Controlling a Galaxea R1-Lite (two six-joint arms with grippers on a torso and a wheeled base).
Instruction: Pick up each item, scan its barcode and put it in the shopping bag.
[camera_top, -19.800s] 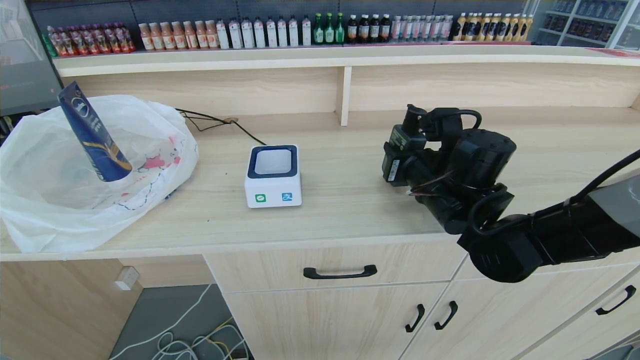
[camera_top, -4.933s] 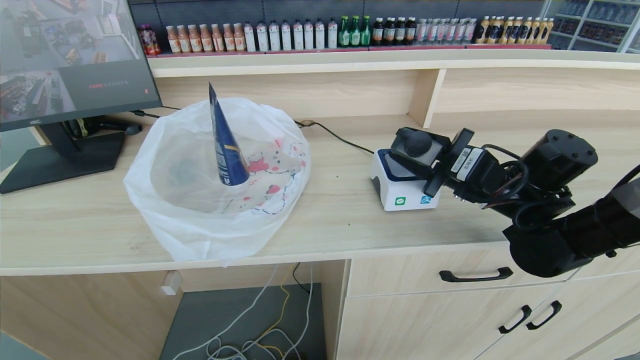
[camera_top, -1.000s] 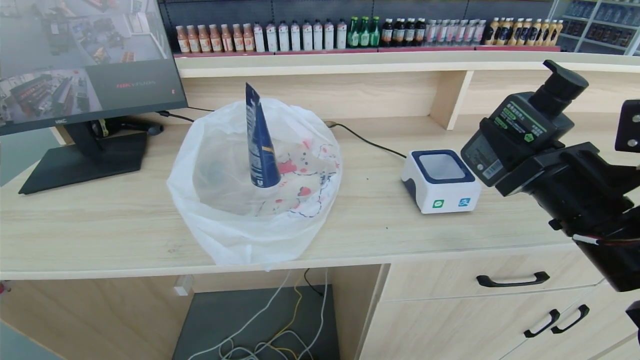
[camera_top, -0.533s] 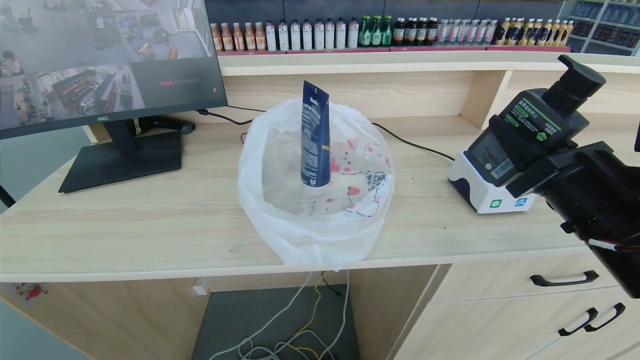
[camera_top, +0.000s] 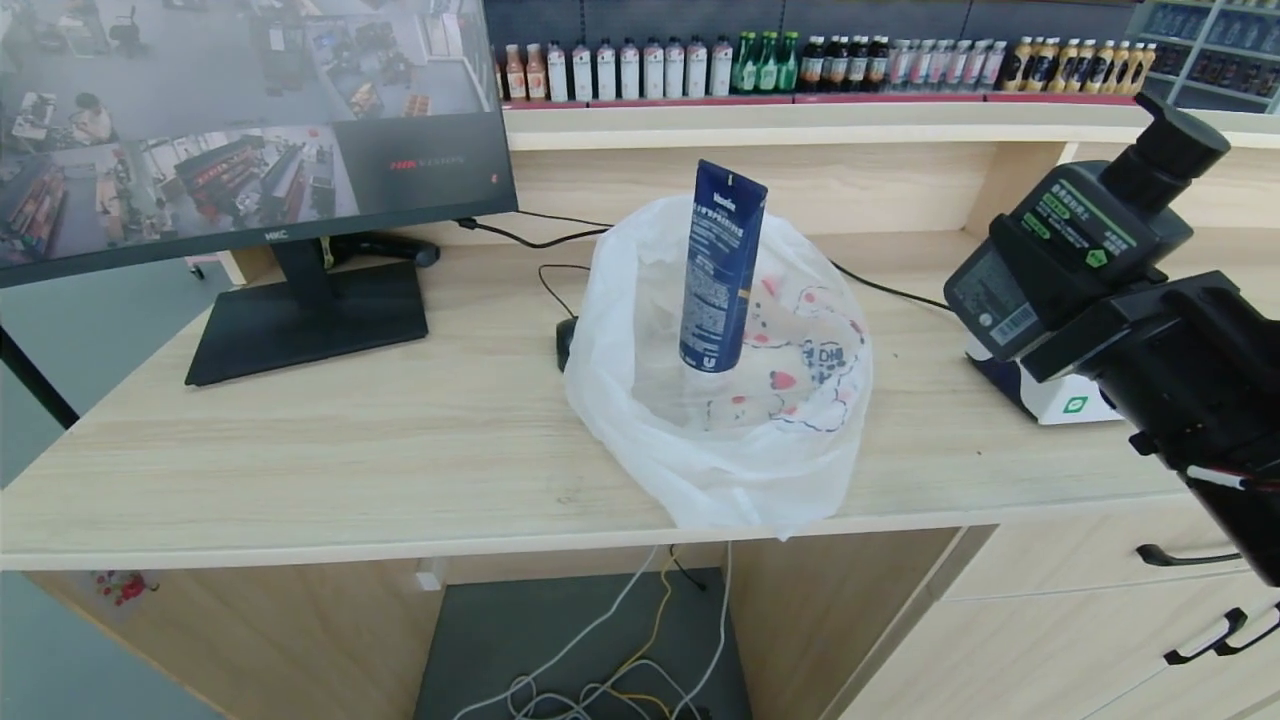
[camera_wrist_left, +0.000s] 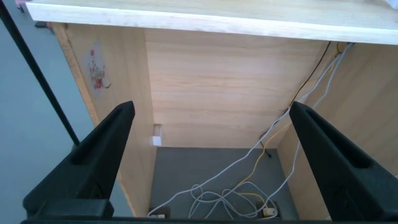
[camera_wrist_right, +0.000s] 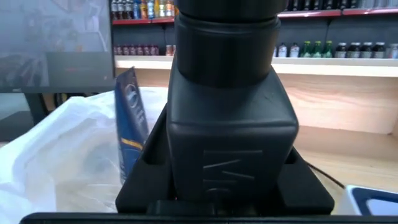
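My right gripper (camera_top: 1090, 335) is shut on a black pump bottle (camera_top: 1075, 250), held tilted in the air at the right, its barcode label facing left. The bottle (camera_wrist_right: 230, 124) sits between the fingers in the right wrist view. A white plastic shopping bag (camera_top: 720, 440) stands open on the counter to the left of the bottle. A blue tube (camera_top: 722, 265) stands upright in it, also seen as the tube (camera_wrist_right: 130, 124) beyond the bottle. The white scanner (camera_top: 1050, 400) is partly hidden behind the bottle. My left gripper (camera_wrist_left: 211, 162) hangs open below the counter edge.
A monitor (camera_top: 240, 110) on a black stand occupies the counter's left. Cables lie behind the bag. Bottles line the back shelf (camera_top: 800, 65). Drawer handles (camera_top: 1190, 555) and loose cables (camera_wrist_left: 236, 199) are under the counter.
The whole head picture has shifted right, so the camera has moved. The held bottle now covers more of the scanner and stands nearer the bag.
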